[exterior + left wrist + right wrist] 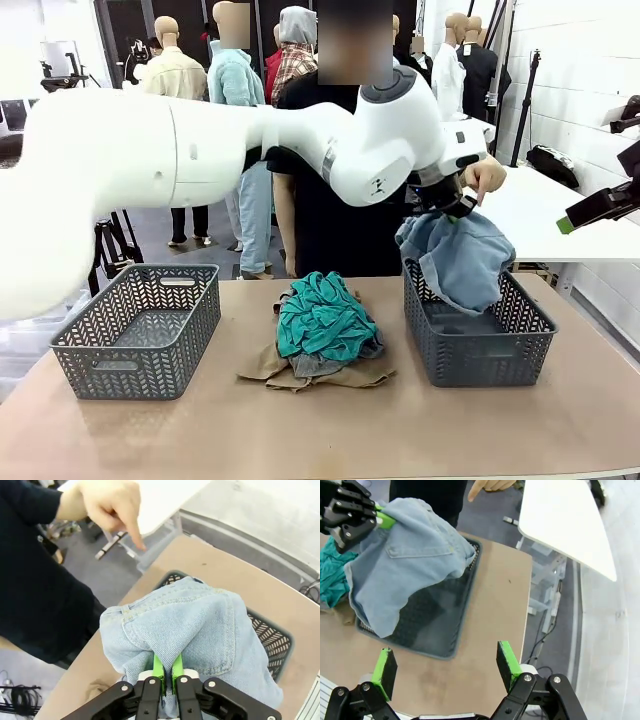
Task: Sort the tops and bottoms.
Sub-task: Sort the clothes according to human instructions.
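Observation:
The bottoms, a light blue denim garment (pixel 462 258), hang from my left gripper (pixel 447 203) over the right grey basket (pixel 478 362). In the left wrist view the left gripper (pixel 167 669) is shut on a fold of the denim (pixel 200 625), above the basket (pixel 274 641). The tops lie piled at the table's middle: teal green (pixel 325 318) uppermost, grey (pixel 322 364) under it, khaki tan (pixel 285 377) at the bottom. My right gripper (pixel 445 666) stands open and empty, high to the right of the basket (pixel 454 630), looking at the denim (pixel 405 565); its tip (pixel 572 222) pokes in from the right edge.
An empty grey basket (pixel 140 335) stands at the table's left. The person stands behind the table, a hand (pixel 487 178) pointing down beside my left gripper. A white side table (pixel 560 520) stands past the table's right end.

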You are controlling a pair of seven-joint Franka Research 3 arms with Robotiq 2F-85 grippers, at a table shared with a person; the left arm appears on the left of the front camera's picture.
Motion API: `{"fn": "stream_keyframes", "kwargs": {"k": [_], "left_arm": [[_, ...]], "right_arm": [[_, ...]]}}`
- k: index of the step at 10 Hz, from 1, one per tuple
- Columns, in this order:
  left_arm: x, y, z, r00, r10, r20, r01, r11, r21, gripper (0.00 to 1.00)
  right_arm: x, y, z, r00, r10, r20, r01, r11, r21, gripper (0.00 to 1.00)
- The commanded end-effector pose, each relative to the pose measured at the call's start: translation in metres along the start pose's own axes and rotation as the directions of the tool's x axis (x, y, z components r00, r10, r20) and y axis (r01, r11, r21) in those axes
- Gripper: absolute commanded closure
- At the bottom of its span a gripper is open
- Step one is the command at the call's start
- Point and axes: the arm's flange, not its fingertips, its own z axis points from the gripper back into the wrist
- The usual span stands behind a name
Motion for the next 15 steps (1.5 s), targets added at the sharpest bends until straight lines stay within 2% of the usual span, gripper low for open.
{"fn": "stream_keyframes", "kwargs": {"k": [1,7,9,11,15], "left_arm": [[0.013,0.009,-0.015,0.999,-0.032,0.012,0.032,0.999,0.0,1.0],[-0.03,-0.005,-0.085,1.0,0.015,-0.009,-0.016,0.997,-0.079,1.0],[-0.042,-0.018,-0.105,0.999,0.0,-0.045,-0.006,0.993,-0.119,1.0],[-0.054,-0.026,-0.116,0.997,-0.005,-0.081,-0.007,0.989,-0.149,1.0],[-0.055,-0.029,-0.116,0.997,0.002,-0.083,-0.014,0.988,-0.153,1.0]], "right_arm": [[0.001,0.0,-0.001,1.0,0.005,0.008,-0.005,1.0,0.009,0.0],[0.001,0.0,-0.001,1.0,0.005,0.008,-0.005,1.0,0.009,0.0],[0.001,0.0,-0.001,1.0,0.005,0.008,-0.005,1.0,0.009,0.0],[0.001,0.0,-0.001,1.0,0.005,0.008,-0.005,1.0,0.009,0.0],[0.001,0.0,-0.001,1.0,0.005,0.008,-0.005,1.0,0.009,0.0]]}}
